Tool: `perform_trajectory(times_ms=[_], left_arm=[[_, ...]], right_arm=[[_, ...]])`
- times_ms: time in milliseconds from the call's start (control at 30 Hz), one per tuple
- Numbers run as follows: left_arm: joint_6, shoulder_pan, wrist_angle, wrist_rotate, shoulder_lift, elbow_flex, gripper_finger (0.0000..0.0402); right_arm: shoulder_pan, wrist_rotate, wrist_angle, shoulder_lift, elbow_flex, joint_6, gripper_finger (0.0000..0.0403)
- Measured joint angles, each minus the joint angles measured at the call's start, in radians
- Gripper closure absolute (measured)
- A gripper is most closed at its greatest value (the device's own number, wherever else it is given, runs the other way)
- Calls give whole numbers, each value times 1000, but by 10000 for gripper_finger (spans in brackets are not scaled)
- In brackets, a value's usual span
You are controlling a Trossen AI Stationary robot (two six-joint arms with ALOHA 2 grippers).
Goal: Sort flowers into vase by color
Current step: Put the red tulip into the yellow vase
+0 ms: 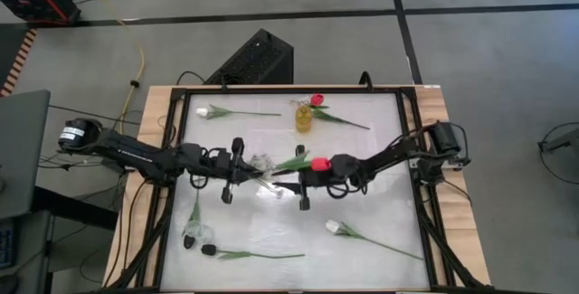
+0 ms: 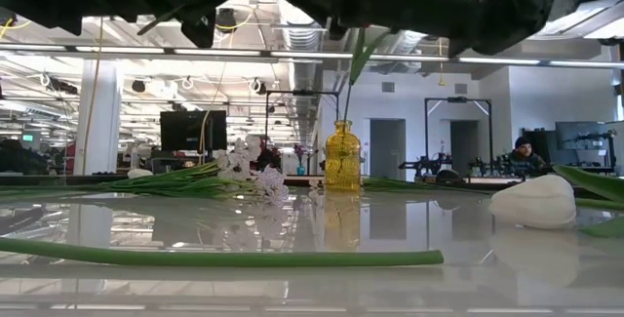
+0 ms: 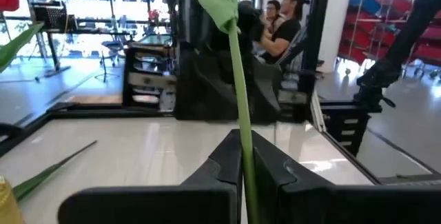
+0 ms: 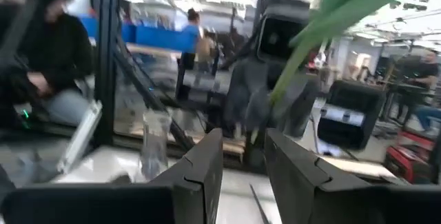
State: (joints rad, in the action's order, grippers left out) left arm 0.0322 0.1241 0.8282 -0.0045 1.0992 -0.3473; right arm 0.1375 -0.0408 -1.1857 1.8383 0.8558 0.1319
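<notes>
- my left gripper (image 1: pixel 262 175) was near the middle of the table (image 1: pixel 380 213), its fingers (image 3: pixel 269 165) pressed together on a green stem (image 3: pixel 240 114); the left wrist view showed the stem running up between the pads to a leaf.
- that stem belonged to the red tulip (image 1: pixel 318 163), whose bud lay beside my right gripper (image 1: pixel 291 182).
- my right gripper faced the left one, almost fingertip to fingertip. its fingers (image 4: pixel 207 162) stood apart with a clear gap in the right wrist view; a blurred green leaf crossed above them, and i could not tell whether they touched the stem.
- judgement: this looked like a handover of the red tulip, left to right, with the right side not yet closed on it.
- the yellow vase (image 1: pixel 304 118) stood beyond both grippers, toward the far edge of the table. one red flower (image 1: pixel 317 99) showed at its mouth with a stem (image 1: pixel 344 119) trailing beside it; whether that stem sat inside the vase i could not tell.
- outstanding items on the table: a white tulip (image 1: pixel 204 111) far to my left gripper's side near the far edge, a white tulip (image 1: pixel 336 228) on the near side of my right gripper, two black tulips (image 1: pixel 209 250) on the near side of my left gripper, and the white blossom spray (image 1: pixel 262 162) just beside the left fingertips.
- judgement: progress was early; at most one flower was placed, one was in hand, and five items remained.
</notes>
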Motion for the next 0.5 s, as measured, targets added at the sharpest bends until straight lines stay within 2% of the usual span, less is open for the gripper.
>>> perform_trajectory(times_ms=[333,500], left_arm=[[-21,8,-7,-4,0,0,401],[-21,8,-18,-5,0,0,401]], right_arm=[[-14,25,-20,-1,51,25,257],[-13,25,51,0,103,57,258]])
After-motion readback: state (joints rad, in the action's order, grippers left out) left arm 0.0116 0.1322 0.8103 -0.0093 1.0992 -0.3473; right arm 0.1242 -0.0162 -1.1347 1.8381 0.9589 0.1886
